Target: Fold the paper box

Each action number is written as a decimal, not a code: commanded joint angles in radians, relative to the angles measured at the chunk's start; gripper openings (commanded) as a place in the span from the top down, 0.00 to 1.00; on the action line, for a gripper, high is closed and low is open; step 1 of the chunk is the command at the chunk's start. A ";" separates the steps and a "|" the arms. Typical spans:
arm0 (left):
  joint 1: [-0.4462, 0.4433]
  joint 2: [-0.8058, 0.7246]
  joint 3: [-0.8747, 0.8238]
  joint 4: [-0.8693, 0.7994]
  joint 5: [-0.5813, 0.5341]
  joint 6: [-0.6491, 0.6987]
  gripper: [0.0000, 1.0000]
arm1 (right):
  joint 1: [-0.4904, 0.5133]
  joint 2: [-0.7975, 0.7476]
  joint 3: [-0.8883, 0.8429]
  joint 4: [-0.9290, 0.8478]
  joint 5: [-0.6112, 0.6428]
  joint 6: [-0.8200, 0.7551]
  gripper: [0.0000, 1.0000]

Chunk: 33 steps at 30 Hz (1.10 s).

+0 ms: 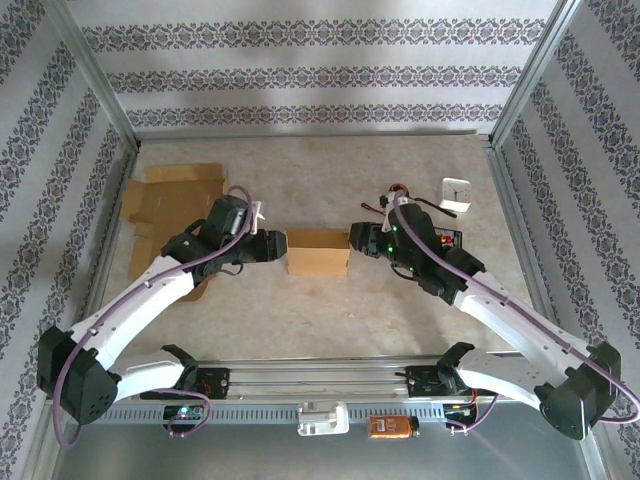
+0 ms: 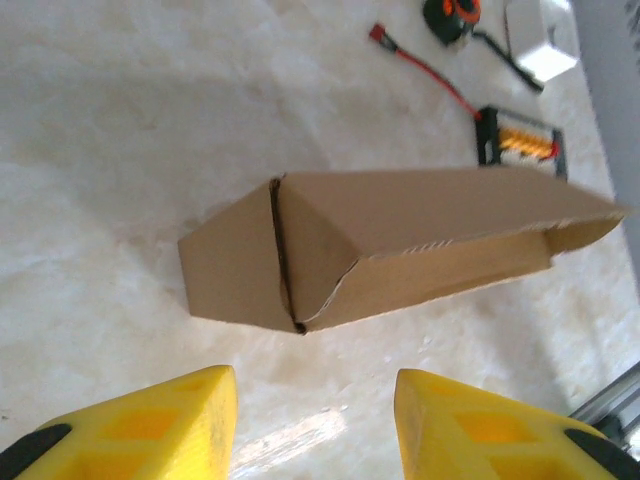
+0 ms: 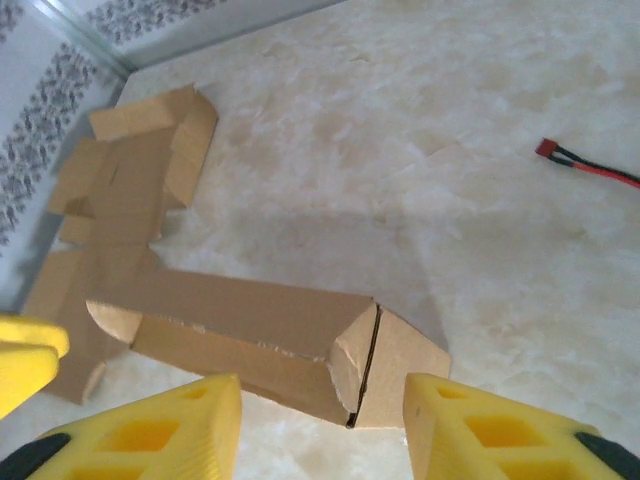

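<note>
Top: box (image 1: 318, 252) sat mid-table between left gripper (image 1: 275, 245) and right gripper (image 1: 358, 240); flat cardboard (image 1: 170, 200) at left, clock (image 1: 456, 192) at right.
Left wrist: jaws apart, empty, box just ahead; red cable (image 2: 425, 70) beyond.
Right wrist: jaws apart, empty; cardboard behind box.

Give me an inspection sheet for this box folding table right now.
Surface: pale marbled table.
Job's things: box at centre between the arms; flat cardboard stacked far left.
Clutter: white clock far right.
Grippers: left gripper and right gripper open, each facing a box end, holding nothing.
Cables: red wire loose on the table.
Surroundings: patterned walls, metal frame.
</note>
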 commanded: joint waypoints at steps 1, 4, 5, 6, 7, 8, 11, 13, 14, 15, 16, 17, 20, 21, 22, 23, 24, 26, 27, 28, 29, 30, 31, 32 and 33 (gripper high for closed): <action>0.019 0.006 0.042 -0.004 -0.037 -0.185 0.55 | -0.064 0.066 0.086 -0.099 -0.078 0.190 0.58; 0.039 0.052 0.059 0.054 0.023 -0.308 0.55 | -0.104 0.147 0.127 -0.091 -0.236 0.260 0.61; 0.045 0.068 0.067 0.061 0.035 -0.350 0.57 | -0.105 0.168 0.134 -0.081 -0.265 0.273 0.62; 0.051 0.086 0.076 0.067 0.048 -0.374 0.58 | -0.103 0.184 0.139 -0.078 -0.280 0.279 0.62; 0.054 0.098 0.083 0.068 0.057 -0.380 0.58 | -0.102 0.195 0.144 -0.078 -0.287 0.279 0.62; 0.058 0.111 0.095 0.067 0.061 -0.378 0.58 | -0.102 0.203 0.145 -0.079 -0.288 0.276 0.62; 0.059 0.135 0.106 0.084 0.069 -0.365 0.57 | -0.102 0.214 0.138 -0.078 -0.287 0.269 0.65; 0.063 0.148 0.102 0.101 0.074 -0.371 0.56 | -0.102 0.215 0.132 -0.072 -0.288 0.266 0.67; 0.064 0.153 0.099 0.110 0.080 -0.371 0.56 | -0.102 0.215 0.129 -0.070 -0.288 0.264 0.68; 0.066 0.159 0.097 0.118 0.086 -0.373 0.56 | -0.102 0.217 0.127 -0.071 -0.288 0.260 0.70; 0.067 0.165 0.097 0.120 0.090 -0.373 0.56 | -0.102 0.218 0.126 -0.072 -0.286 0.257 0.71; 0.068 0.172 0.097 0.122 0.093 -0.373 0.57 | -0.100 0.219 0.125 -0.072 -0.286 0.254 0.71; 0.070 0.184 0.096 0.125 0.099 -0.370 0.61 | -0.098 0.224 0.118 -0.070 -0.288 0.253 0.73; 0.070 0.187 0.095 0.126 0.100 -0.368 0.63 | -0.097 0.227 0.115 -0.070 -0.288 0.251 0.74; 0.069 0.188 0.093 0.128 0.103 -0.366 0.66 | -0.096 0.228 0.112 -0.070 -0.288 0.249 0.74; 0.069 0.189 0.090 0.128 0.106 -0.364 0.69 | -0.093 0.229 0.108 -0.072 -0.284 0.247 0.75; 0.070 0.189 0.086 0.124 0.106 -0.361 0.72 | -0.090 0.230 0.100 -0.072 -0.281 0.245 0.76; 0.069 0.188 0.075 0.112 0.106 -0.357 0.76 | -0.083 0.230 0.086 -0.072 -0.269 0.240 0.77; 0.070 0.188 0.065 0.105 0.106 -0.357 0.77 | -0.079 0.231 0.079 -0.074 -0.263 0.236 0.78; 0.070 0.185 0.054 0.101 0.106 -0.357 0.79 | -0.076 0.232 0.071 -0.076 -0.258 0.232 0.79; 0.070 0.183 0.043 0.101 0.109 -0.357 0.81 | -0.073 0.232 0.063 -0.078 -0.254 0.228 0.79; 0.070 0.182 0.029 0.101 0.110 -0.358 0.83 | -0.070 0.232 0.057 -0.081 -0.248 0.223 0.80; 0.070 0.179 0.016 0.100 0.111 -0.360 0.84 | -0.067 0.232 0.055 -0.086 -0.242 0.219 0.80; 0.070 0.176 0.007 0.098 0.111 -0.363 0.85 | -0.065 0.232 0.052 -0.090 -0.237 0.217 0.80; 0.070 0.175 -0.001 0.095 0.111 -0.364 0.87 | -0.063 0.232 0.052 -0.093 -0.233 0.214 0.80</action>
